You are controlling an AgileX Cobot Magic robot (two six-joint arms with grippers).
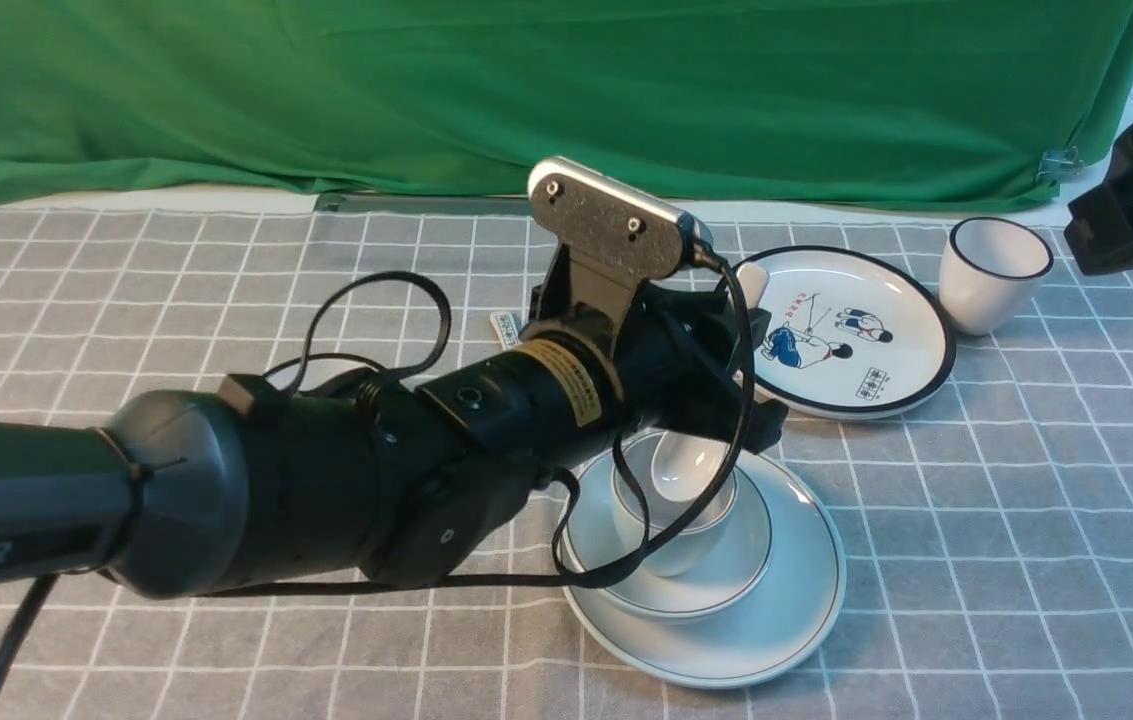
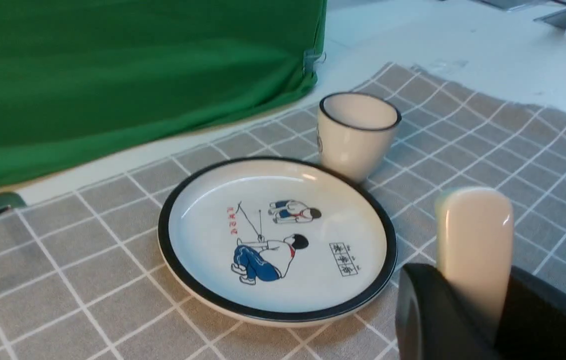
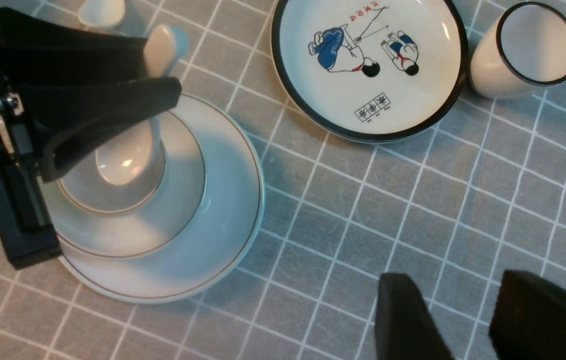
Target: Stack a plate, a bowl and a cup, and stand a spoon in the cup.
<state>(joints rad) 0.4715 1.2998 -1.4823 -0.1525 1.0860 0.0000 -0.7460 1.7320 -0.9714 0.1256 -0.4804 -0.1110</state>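
While the black, smooth-cased left arm is reaching in from the left over the grey, white-lined cloth (image 1: 1026, 520), a small white spoon with dark marks on its handle (image 1: 506, 328) is lying partly hidden behind it. Next, the left gripper (image 3: 162, 77) is clamping the plain, glossy white ceramic spoon (image 3: 125, 152) by its handle, the black fingers closing on either side. The spoon's long axis is slanting steeply, its rounded scoop pointing down and its handle end sticking up past the fingers, tipping away from the robot and slightly right. Its scoop is hanging below the fingers, inside the mouth of the pale, handleless, thin-rimmed cup (image 1: 671, 535); whether they are touching is unclear. That cup is sitting in the shallow, pale bowl (image 1: 726, 590), which is resting on the wide, round, pale plate (image 1: 796, 620). Farther right and beyond, the thick black-rimmed plate with cartoon figures (image 1: 846, 370) is lying flat beside a white, black-rimmed cup (image 1: 986, 290). At far right, the right gripper (image 3: 460, 282) is hovering with its fingers spread, holding nothing.
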